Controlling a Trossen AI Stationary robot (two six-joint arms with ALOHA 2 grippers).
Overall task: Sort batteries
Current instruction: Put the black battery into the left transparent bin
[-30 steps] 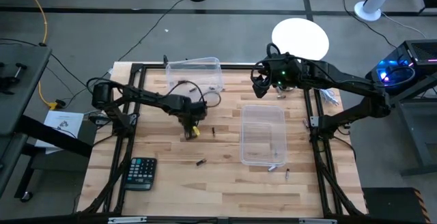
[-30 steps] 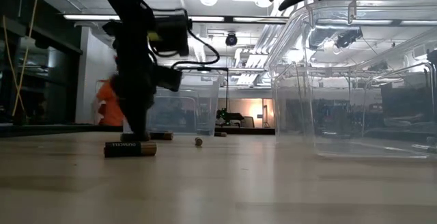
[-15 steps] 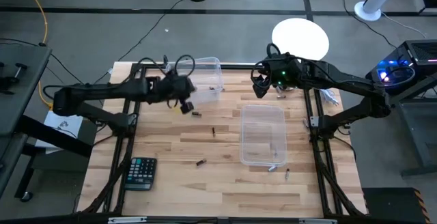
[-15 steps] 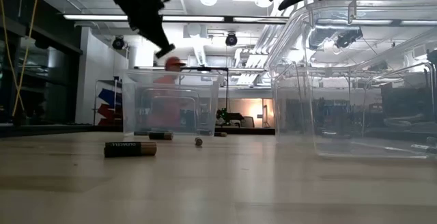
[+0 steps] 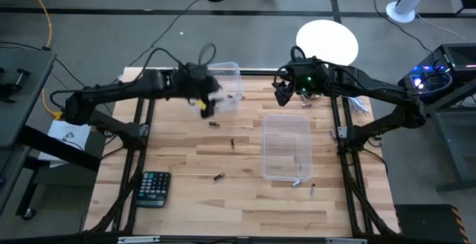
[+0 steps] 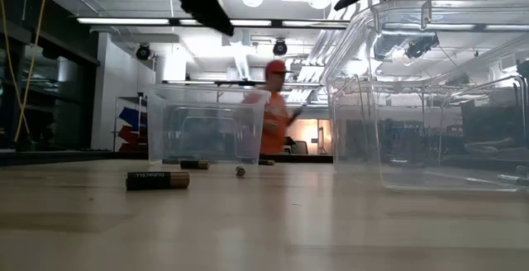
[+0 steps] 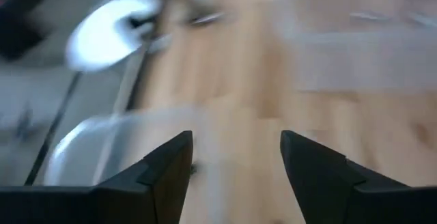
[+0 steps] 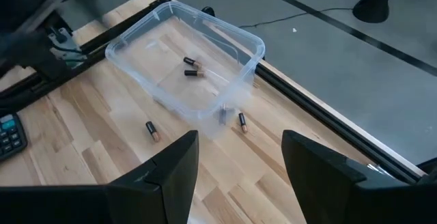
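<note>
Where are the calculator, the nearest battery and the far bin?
calculator (image 5: 153,188): high view, on its keypad.
nearest battery (image 6: 157,180): low view, mid-body, on the label.
far bin (image 8: 254,45): right wrist view, on its rim at a corner.

Grey floor (image 5: 111,21) fills the upper frame, with a yellow cable (image 5: 46,43) at upper left and a round white lamp (image 5: 327,42) glowing upper right. Ceiling strip lights (image 6: 132,21) run across the top; a person in orange (image 6: 275,122) stands mid-frame.

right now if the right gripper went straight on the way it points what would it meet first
Probably the clear bin at the table's far edge; the right gripper, open, aims toward it over bare table. Depth is unclear.
</note>
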